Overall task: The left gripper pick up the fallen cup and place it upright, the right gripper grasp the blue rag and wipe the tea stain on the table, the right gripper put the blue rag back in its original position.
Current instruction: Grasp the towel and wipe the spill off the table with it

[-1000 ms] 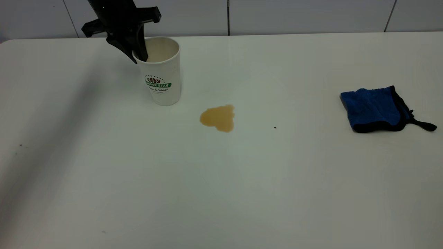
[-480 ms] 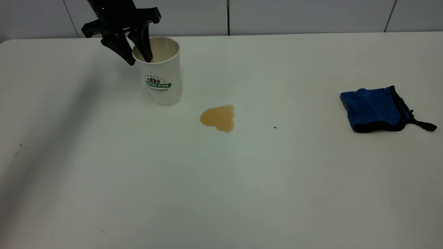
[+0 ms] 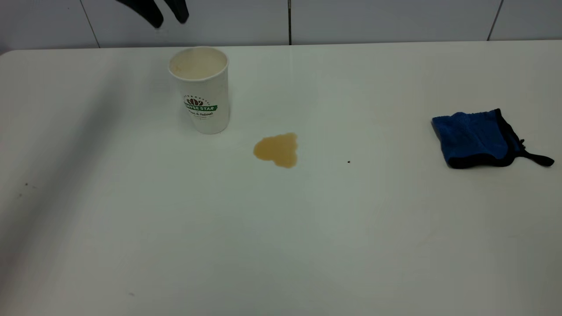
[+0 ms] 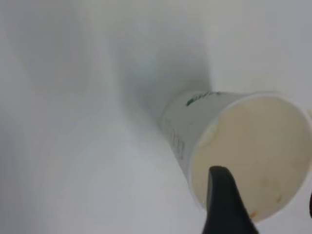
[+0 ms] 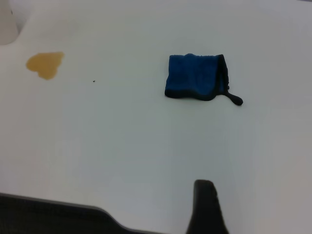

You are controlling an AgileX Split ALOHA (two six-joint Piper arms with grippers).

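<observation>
The cup (image 3: 201, 89) is standing upright on the table (image 3: 281, 228), at ten o'clock from the tea stain (image 3: 277, 149). The left gripper (image 3: 166, 12) is hovering above it, fingers spread and empty. Righting step judged complete. Next: the right gripper (image 5: 207, 207), state indeterminable, approaching the blue rag (image 3: 476, 138) at three o'clock.

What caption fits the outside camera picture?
Upright cup beside tea stain; blue rag waits; left claw above.

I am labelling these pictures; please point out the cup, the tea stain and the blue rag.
cup (image 3: 203, 103): exterior view, on its printed side wall.
tea stain (image 3: 277, 149): exterior view, middle of the blob.
blue rag (image 3: 472, 137): exterior view, its blue middle.
</observation>
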